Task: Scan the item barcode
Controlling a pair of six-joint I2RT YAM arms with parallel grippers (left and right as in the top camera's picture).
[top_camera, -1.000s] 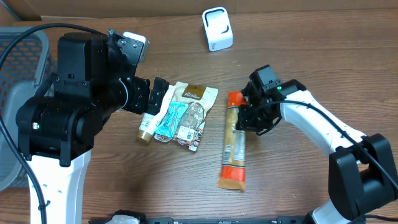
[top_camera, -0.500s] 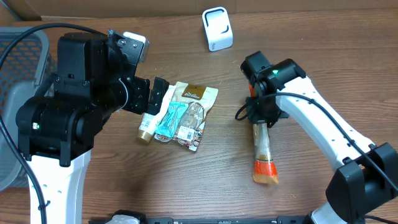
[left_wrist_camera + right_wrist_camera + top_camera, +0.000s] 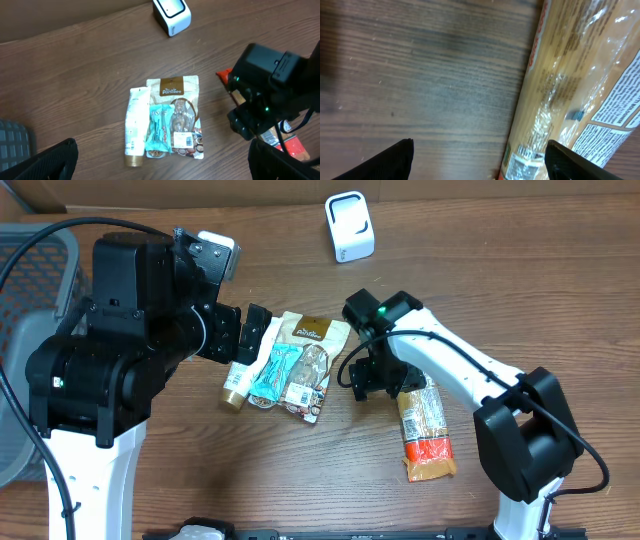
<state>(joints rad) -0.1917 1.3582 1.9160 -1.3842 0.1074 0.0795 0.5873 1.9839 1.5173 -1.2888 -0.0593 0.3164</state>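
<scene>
So, where this barcode scan could go sideways

Right tool [image 3: 479,145] has its jaws spread wide with nothing gripped. It hangs low over one end of the pasta packet [image 3: 424,430], which lies flat on the bench [image 3: 520,290] with its orange end toward the front edge. In the wrist view the packet sits off to one side, right by one of the fingers [image 3: 590,162] rather than centred between the two. Left tool [image 3: 245,330] is wide and empty too, parked above the snack pile [image 3: 298,365].

Stuff I'd worry about:

- Closing off-centre. If one finger touches first, it probably shoves the packet across the wood instead of pinching it.
- The wrapper looks glossy and crinkly, so I'd guess it's slippery. Grab a long packet like that near one end and the far end could droop, swing, or slide right out.
- The scanner [image 3: 349,225] is well apart from the packet, over at the far side of the bench. That's a long carry, and the snack pile is just beside the right tool, so a dangling tail could clip it.
- There's a white printed label [image 3: 615,115] facing up, but I can't make out the actual barcode. If it ends up facing away from the scanner, no read. Glare off the film could spoil it too.
</scene>
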